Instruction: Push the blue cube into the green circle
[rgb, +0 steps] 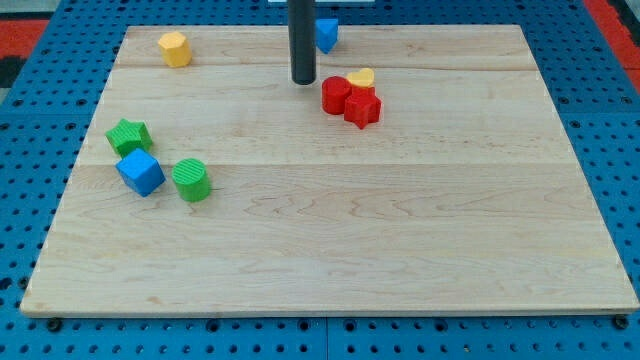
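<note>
The blue cube (140, 172) sits at the view's left on the wooden board (400, 250). The green circle, a ribbed green cylinder (191, 180), stands just to its right with a small gap between them. A green star (129, 136) touches the cube's upper left side. My tip (303, 79) is at the view's top centre, far to the upper right of the cube and just left of the red blocks.
A red cylinder (336, 95), a red star (363, 107) and a yellow heart (361, 77) cluster right of my tip. A yellow hexagon (174, 48) lies at the top left. A blue block (326, 34) sits at the top edge behind the rod.
</note>
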